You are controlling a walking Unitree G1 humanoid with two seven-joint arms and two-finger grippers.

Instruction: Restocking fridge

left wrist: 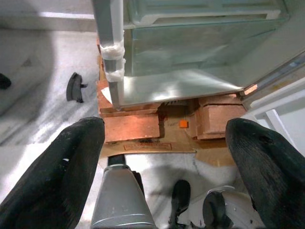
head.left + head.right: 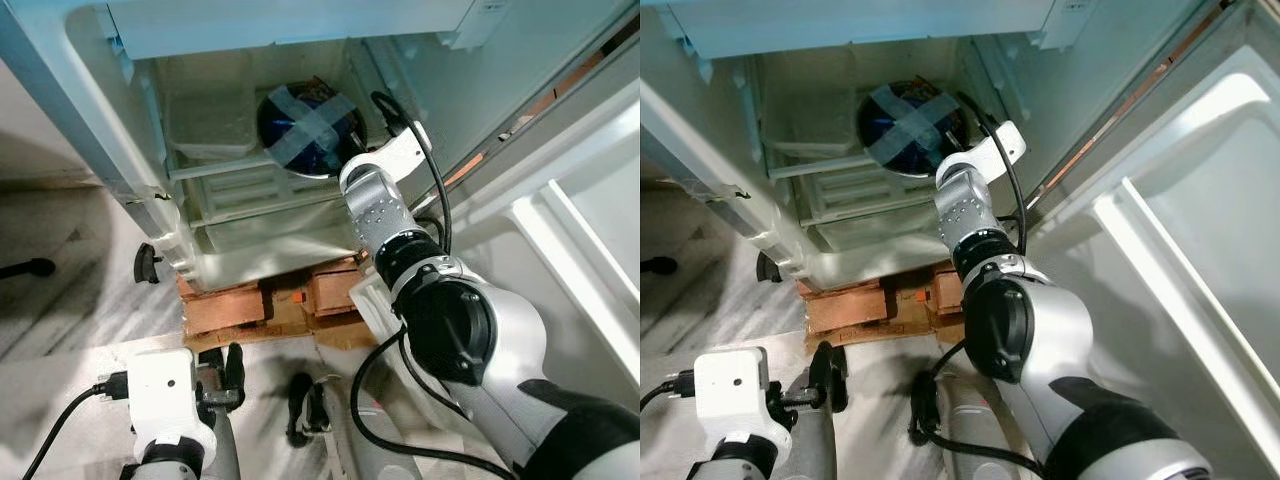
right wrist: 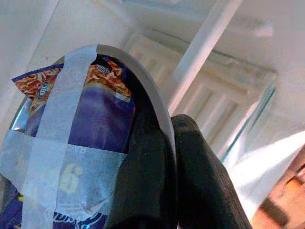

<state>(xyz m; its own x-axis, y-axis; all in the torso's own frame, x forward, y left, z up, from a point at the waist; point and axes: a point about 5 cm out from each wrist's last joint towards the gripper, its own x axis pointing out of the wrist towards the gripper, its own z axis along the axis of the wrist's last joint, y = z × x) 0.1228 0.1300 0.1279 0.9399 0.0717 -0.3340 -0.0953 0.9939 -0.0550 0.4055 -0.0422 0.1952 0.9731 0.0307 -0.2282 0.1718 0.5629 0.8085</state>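
The right claw (image 3: 167, 162) is reaching deep into the open fridge (image 2: 140, 190), its two black fingers (image 3: 200, 181) clenched on the rim of a round bowl (image 2: 310, 130) whose top is covered with a purple snack wrapper taped down by a cross of pale tape. The bowl is sitting tilted at the level of the glass shelf (image 2: 215, 170), beside a clear lidded container (image 2: 210, 120) that is already resting there; whether the bowl's base is touching the shelf cannot be told. Judging by this, the restocking is well under way for this item: it is inside the compartment, and what is left is setting it flat, letting go and drawing the arm out. The left claw (image 1: 167, 157) is hanging idle low over the floor with its fingers spread wide and nothing between them, pointing toward the wooden blocks (image 2: 265, 300) propping up the fridge. The door (image 2: 1180, 250) is standing open on the robot's right
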